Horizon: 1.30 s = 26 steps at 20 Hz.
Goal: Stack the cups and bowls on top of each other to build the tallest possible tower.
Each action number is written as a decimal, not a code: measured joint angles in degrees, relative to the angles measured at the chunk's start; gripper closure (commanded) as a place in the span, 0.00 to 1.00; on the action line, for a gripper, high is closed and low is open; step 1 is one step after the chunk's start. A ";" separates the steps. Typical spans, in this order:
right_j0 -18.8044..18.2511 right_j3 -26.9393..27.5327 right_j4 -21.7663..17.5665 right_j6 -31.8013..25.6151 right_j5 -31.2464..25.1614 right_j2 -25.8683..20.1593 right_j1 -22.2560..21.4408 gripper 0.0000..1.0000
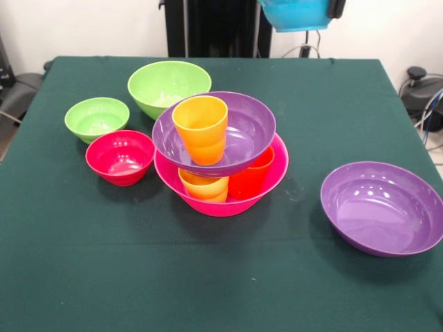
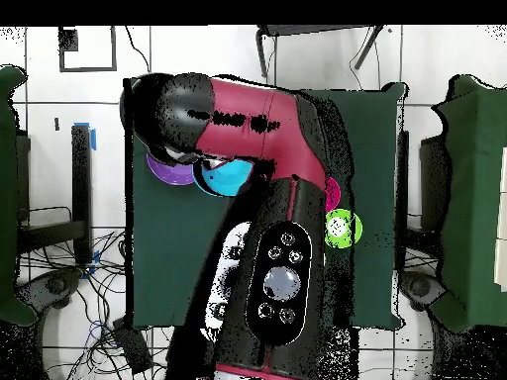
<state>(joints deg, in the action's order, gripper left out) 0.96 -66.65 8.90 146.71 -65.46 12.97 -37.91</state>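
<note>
Dark green cloth covers the table (image 1: 208, 277), with a white wall and the robot's black pedestal behind its far edge. From the front I see the tower (image 1: 220, 155) near the middle of the table: a big hot-pink bowl (image 1: 208, 205) as base, a yellow-orange cup (image 1: 204, 185) and a red-orange cup (image 1: 250, 177) standing inside it, a wide purple bowl (image 1: 242, 135) resting tilted on their rims, and an orange cup (image 1: 201, 128) upright in that bowl. Left of the tower, near but apart, sit a red bowl (image 1: 120, 157), a small light-green bowl (image 1: 97, 118) and a larger light-green bowl (image 1: 168, 86) toward the far edge. A second purple bowl (image 1: 382, 207) lies well apart near the right edge. At the top edge a blue bowl (image 1: 296, 14) hangs above the table, evidently carried by the gripper (image 1: 336, 7); I cannot tell how its fingers stand.

From above, the red and black arm (image 2: 253, 129) hides most of the table; I make out only the blue bowl (image 2: 226, 178), a purple rim (image 2: 168, 174), the small green bowl (image 2: 343, 229) and part of the red bowl.

I judge the tower roughly half built: five bowls remain, counting the blue one. No green cup is visible. Everything is smooth glossy plastic, round, and likely slippery; the cups are stepped below.
</note>
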 measured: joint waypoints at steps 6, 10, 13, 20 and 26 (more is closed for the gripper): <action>-1.75 0.52 -2.03 -0.02 0.73 -0.45 -0.36 1.00; -5.59 3.55 -4.31 -0.38 2.79 -1.55 1.76 1.00; -6.97 5.94 -5.57 -0.38 3.01 -1.62 3.46 1.00; -9.90 17.96 -9.55 -0.38 1.41 -1.86 12.20 1.00; -11.91 29.14 -9.68 -0.59 -14.99 -4.12 20.03 1.00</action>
<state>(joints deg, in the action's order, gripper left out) -10.95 -37.50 -0.78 146.12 -80.44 8.85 -17.88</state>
